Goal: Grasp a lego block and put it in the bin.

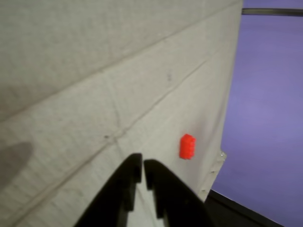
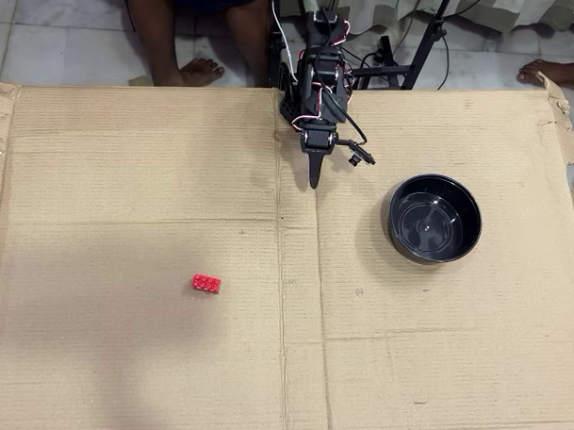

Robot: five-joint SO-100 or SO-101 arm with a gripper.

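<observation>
The lego block [image 2: 205, 283] is a tiny red studded brick lying on the cardboard, left of centre in the overhead view. In the wrist view the lego block [image 1: 187, 146] sits just ahead and to the right of the black fingertips. My gripper [image 2: 314, 176] points down from the arm's base at the top centre, well away from the brick, and is shut with nothing in it. In the wrist view the gripper [image 1: 142, 165] shows only a thin slit between its fingers. The bin [image 2: 393, 219], a glossy black bowl, stands right of the gripper; the wrist view does not show it.
A large cardboard sheet [image 2: 128, 172] with creases covers the work area. Bare feet [image 2: 193, 72] and stand legs [image 2: 420, 50] are beyond its far edge, another foot [image 2: 547, 68] at the top right. In the wrist view a purple surface [image 1: 270, 109] lies past the cardboard's edge.
</observation>
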